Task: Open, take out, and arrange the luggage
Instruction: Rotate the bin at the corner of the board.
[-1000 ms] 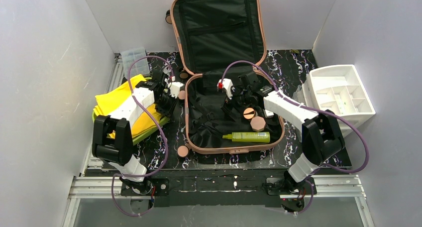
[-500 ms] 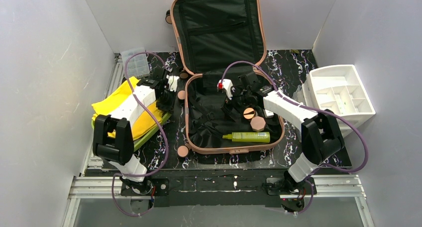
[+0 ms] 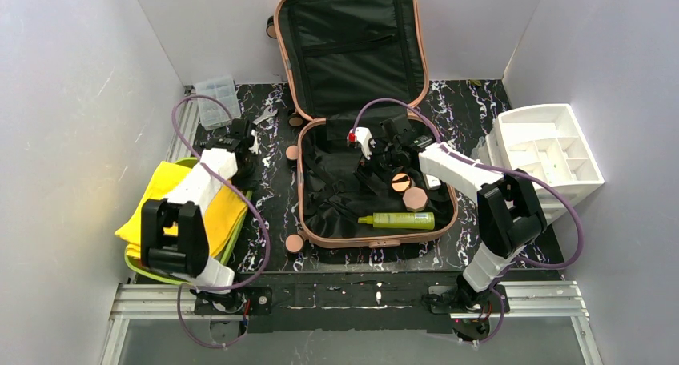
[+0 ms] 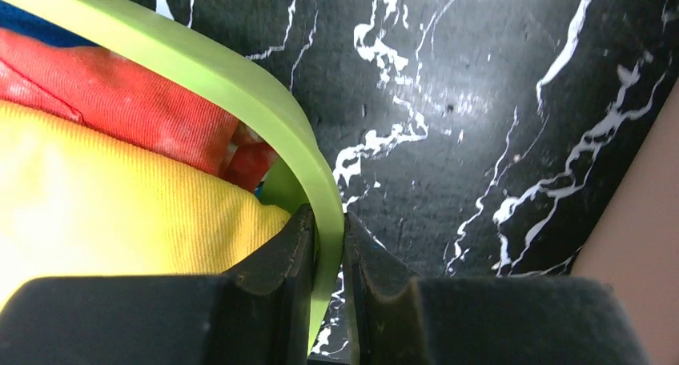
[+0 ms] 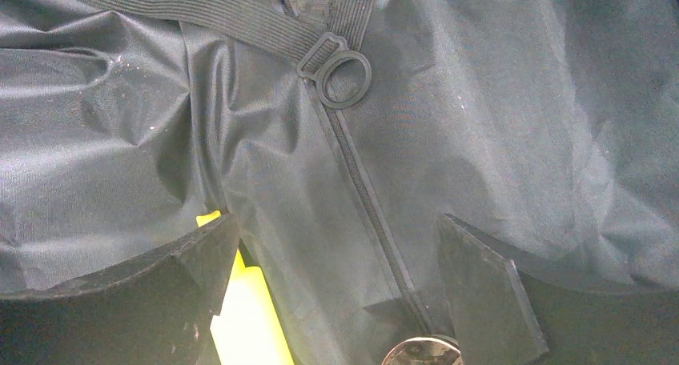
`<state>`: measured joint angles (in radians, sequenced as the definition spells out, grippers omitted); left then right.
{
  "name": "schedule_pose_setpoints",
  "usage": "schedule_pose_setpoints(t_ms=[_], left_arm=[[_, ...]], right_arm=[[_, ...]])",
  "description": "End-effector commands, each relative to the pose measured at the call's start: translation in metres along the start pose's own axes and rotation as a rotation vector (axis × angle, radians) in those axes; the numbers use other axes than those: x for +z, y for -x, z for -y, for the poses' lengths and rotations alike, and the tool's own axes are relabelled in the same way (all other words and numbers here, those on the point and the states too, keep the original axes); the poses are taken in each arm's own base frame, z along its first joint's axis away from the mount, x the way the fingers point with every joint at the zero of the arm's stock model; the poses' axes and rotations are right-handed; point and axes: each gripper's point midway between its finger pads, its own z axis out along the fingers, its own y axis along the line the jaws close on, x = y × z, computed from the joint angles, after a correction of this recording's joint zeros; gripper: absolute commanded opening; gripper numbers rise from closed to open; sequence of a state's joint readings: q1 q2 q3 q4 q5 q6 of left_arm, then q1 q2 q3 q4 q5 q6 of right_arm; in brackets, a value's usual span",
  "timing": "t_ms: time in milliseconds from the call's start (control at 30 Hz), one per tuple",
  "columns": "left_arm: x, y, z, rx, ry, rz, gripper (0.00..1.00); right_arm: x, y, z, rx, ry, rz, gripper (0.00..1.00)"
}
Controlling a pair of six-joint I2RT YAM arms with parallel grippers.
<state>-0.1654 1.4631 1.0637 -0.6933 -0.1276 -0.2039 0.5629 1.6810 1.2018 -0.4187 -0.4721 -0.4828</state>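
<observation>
The luggage is laid open, with its lid stood up at the back. The left gripper is held to the left of the luggage. Its fingers are pressed nearly together, and the thin rim of a green tray is pinched between them. A yellow cloth and a red cloth are piled in that tray.

The right gripper is held low inside the luggage, over the black lining. Its fingers are spread wide, and nothing is held between them.

A green bottle is laid inside the luggage, near its front edge. A six-sided pink piece is set just behind the bottle. A pink wheel of the luggage sticks out at its front left corner. A white box with little sections is placed to the right of the luggage.
</observation>
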Motion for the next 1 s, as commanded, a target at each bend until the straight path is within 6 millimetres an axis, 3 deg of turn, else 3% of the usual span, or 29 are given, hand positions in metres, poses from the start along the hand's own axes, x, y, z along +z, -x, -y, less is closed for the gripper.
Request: schedule_pose_setpoints(t_ms=[0, 33, 67, 233, 467, 633, 967], left_arm=[[-0.008, 0.042, 0.002, -0.117, 0.034, 0.047, 0.00], [-0.006, 0.049, 0.002, -0.120, 0.043, 0.052, 0.00], [0.001, 0.073, -0.004, -0.106, 0.092, 0.085, 0.00], [0.006, 0.095, -0.015, -0.081, 0.132, 0.128, 0.00], [0.008, 0.118, -0.032, 0.088, 0.210, 0.209, 0.00], [0.011, 0.125, -0.038, 0.218, 0.237, 0.212, 0.00], [0.022, 0.116, -0.057, 0.433, 0.307, 0.178, 0.00]], right_arm=[[-0.005, 0.011, 0.005, -0.020, -0.012, 0.025, 1.00], [-0.004, 0.011, 0.004, -0.020, -0.011, 0.025, 1.00], [-0.005, 0.011, 0.003, -0.022, -0.007, 0.027, 1.00], [-0.007, 0.011, 0.002, -0.027, -0.011, 0.032, 1.00], [-0.009, 0.013, 0.001, -0.035, -0.013, 0.039, 1.00], [-0.011, 0.014, 0.000, -0.036, -0.012, 0.043, 1.00], [-0.013, 0.016, -0.001, -0.039, -0.011, 0.051, 1.00]])
